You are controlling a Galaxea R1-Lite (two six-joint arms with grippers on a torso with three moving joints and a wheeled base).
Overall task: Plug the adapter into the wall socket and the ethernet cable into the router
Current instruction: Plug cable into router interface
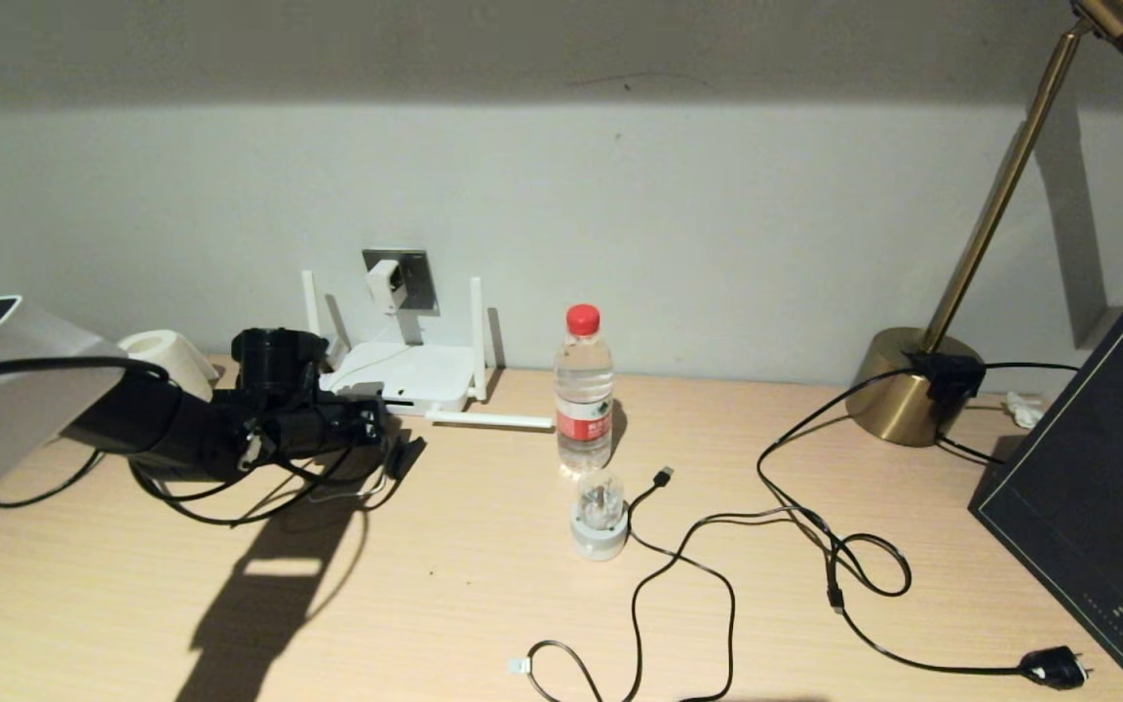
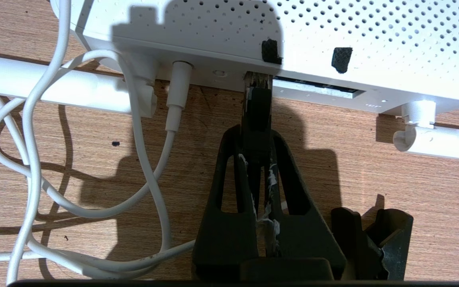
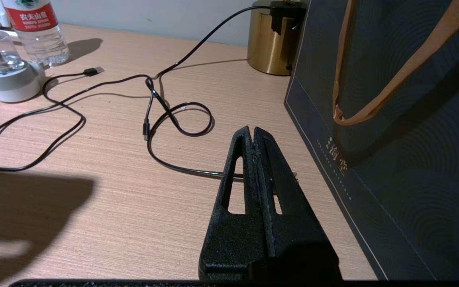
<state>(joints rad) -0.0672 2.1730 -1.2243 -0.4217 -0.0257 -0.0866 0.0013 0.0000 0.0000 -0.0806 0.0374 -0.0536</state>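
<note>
Seating the ethernet cable (image 2: 256,113) is the step in hand: the left gripper (image 2: 256,159) is clamped on the black connector, whose tip stands at the mouth of a dark port on the router (image 2: 333,32), at the back left of the counter (image 1: 425,585). Whether the connector is fully home cannot be told. To finish well, judged from this alignment, the push should run straight along the port's axis, with the connector kept level and square to the port edge; releasing only once the connector is seated would avoid it backing out. A thick white cord (image 2: 150,159) lies just beside the fingers and could snag a withdrawing gripper.

The adapter (image 1: 384,283) already sits in the wall socket (image 1: 406,278) above the router, its cord running down to the router's round jack. The right gripper (image 3: 255,135) is parked with its fingers together, above the counter near the dark paper bag (image 3: 393,159).

Count, head view:
- 1 router; 3 of its antennas show clearly, 2 upright and 1 lying flat
- 1 wall socket, 1 adapter
- 1 water bottle (image 1: 583,390)
- 1 round white-and-clear gadget (image 1: 600,517)
- 1 brass lamp (image 1: 912,390)
- 2 loose black cables on the counter
</note>
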